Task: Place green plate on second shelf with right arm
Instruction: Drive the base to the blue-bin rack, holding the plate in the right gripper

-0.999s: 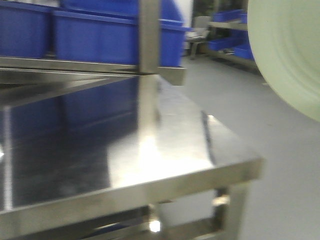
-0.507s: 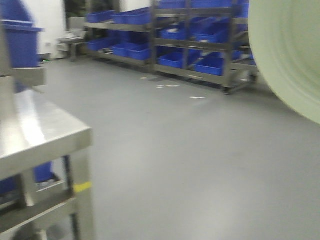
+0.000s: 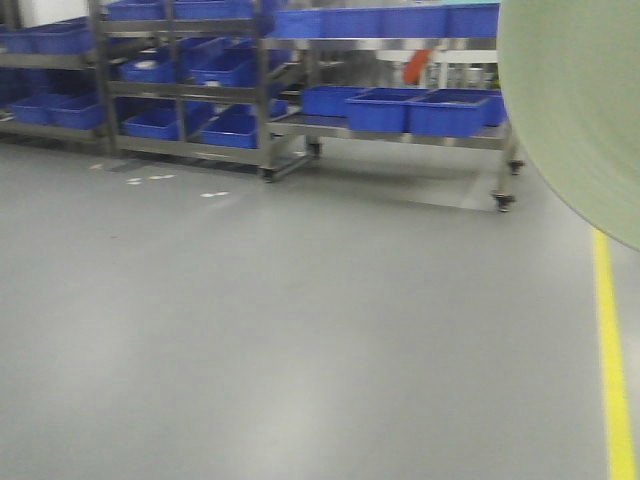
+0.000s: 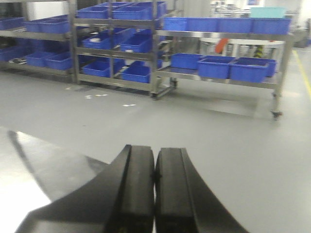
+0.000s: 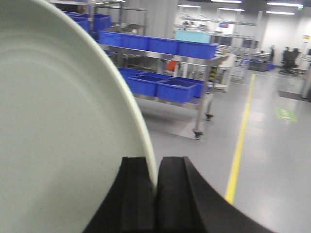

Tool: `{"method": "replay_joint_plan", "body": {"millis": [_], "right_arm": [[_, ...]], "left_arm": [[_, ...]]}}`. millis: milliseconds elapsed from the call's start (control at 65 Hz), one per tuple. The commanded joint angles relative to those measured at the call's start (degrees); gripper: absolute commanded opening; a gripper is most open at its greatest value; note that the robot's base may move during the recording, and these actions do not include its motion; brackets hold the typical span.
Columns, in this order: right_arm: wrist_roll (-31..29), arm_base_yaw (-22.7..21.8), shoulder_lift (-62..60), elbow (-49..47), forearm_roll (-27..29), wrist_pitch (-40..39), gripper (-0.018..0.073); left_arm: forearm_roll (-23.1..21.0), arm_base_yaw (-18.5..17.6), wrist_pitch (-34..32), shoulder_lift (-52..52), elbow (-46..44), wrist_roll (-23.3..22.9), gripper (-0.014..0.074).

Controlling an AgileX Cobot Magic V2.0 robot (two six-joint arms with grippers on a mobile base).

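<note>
Up on the right, held the green plate point(image 5: 63, 121) on edge, rim pinched between the right gripper point(image 5: 156, 194) jaws. Carried the left gripper point(image 4: 154, 194) jaws pressed together, empty. Risked a slip: thin hold, racks point(image 3: 262, 100) well apart.

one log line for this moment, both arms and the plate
right pincer: shut on green plate rim | left pincer: shut, empty | plate: not yet placed | ahead: grey floor, racks of blue bins
</note>
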Motion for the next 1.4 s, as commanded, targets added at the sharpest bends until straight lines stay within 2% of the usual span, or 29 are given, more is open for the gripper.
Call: {"method": "replay_joint_plan", "body": {"millis": [0,1384], "right_arm": [[0.54,-0.36,0.64,-1.88,0.52,-6.7,0.0057],[0.54,-0.36,0.71,-1.88,0.52,-6.7,0.0057]], "left_arm": [[-0.47,-0.48,-4.65,-1.15,2.4,-0.44,0.013],[-0.47,-0.48,-4.63,-0.93,2.4,-0.44,0.013]]}}
